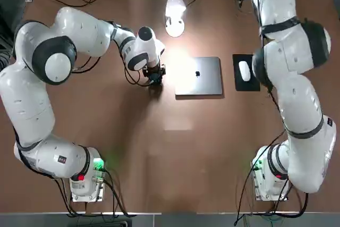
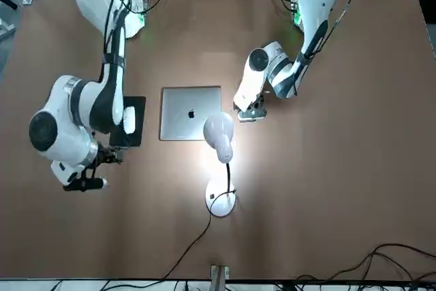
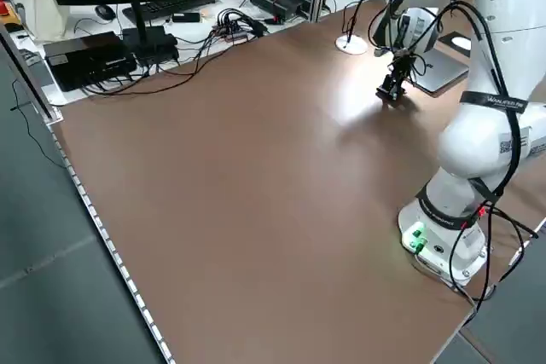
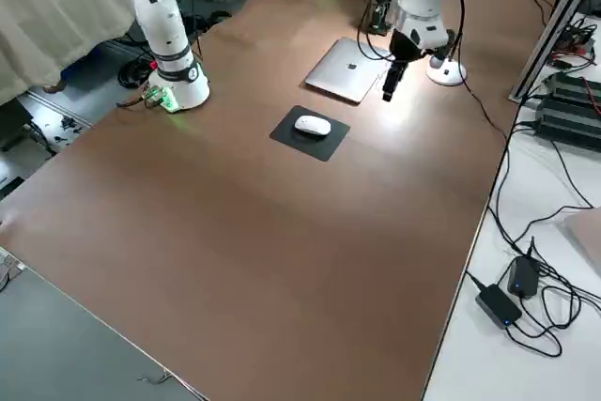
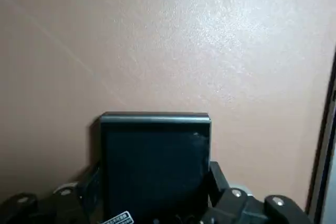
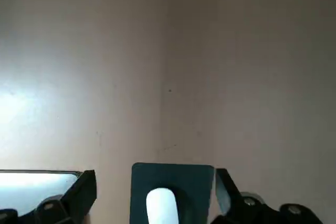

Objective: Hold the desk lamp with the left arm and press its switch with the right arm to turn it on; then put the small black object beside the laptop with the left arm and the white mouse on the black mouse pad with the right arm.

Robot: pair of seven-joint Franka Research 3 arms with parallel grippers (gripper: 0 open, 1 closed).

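Phone goes down beside the laptop

Lamp (image 1: 175, 11) shines behind the laptop (image 1: 198, 76), and the white mouse (image 1: 244, 69) sits on the black mouse pad (image 1: 245, 72). Left gripper (image 1: 154, 74) is low beside the laptop with the small black object (image 5: 155, 162) between its fingers; I cannot tell if it grips. Next: let go, lift. Right gripper (image 2: 84, 183) hangs open, past the pad.

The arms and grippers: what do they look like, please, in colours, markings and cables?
Both arms are glossy white with rounded links and black joint bands. The left arm has a green light at its base. The left gripper and right gripper are black. Black cables run from both bases.
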